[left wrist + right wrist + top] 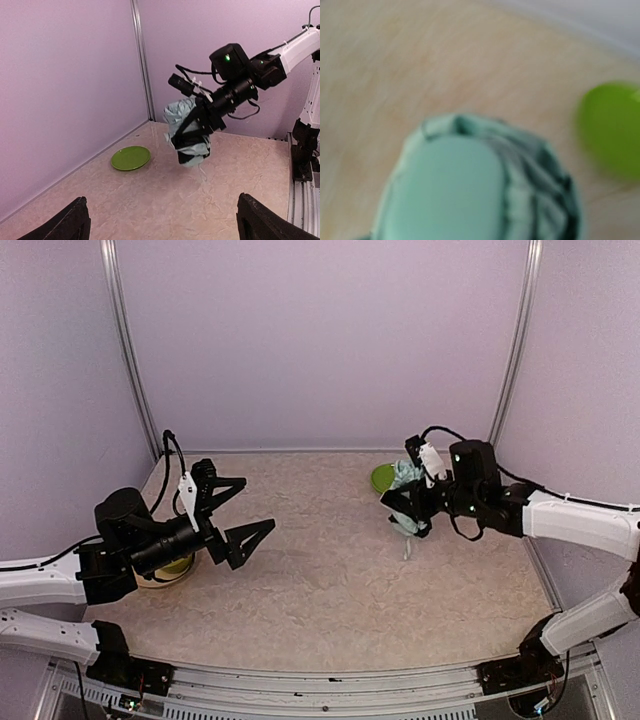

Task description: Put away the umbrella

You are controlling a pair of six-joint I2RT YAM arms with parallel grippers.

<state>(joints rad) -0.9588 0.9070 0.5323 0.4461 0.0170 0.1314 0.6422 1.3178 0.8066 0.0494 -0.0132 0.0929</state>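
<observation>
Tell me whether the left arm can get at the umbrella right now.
Probably yes. The right tool holds the umbrella up off the table, and nothing stands between it and the open left tool, though it is far across.

Green plate (130, 157) flat on beige table (330, 570), near back wall (320, 340); yellow-green bowl (176, 568) at left side.

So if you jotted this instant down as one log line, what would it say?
right gripper: shut on umbrella, held in the air | left gripper: open, empty | green plate: lying flat, untouched
</observation>
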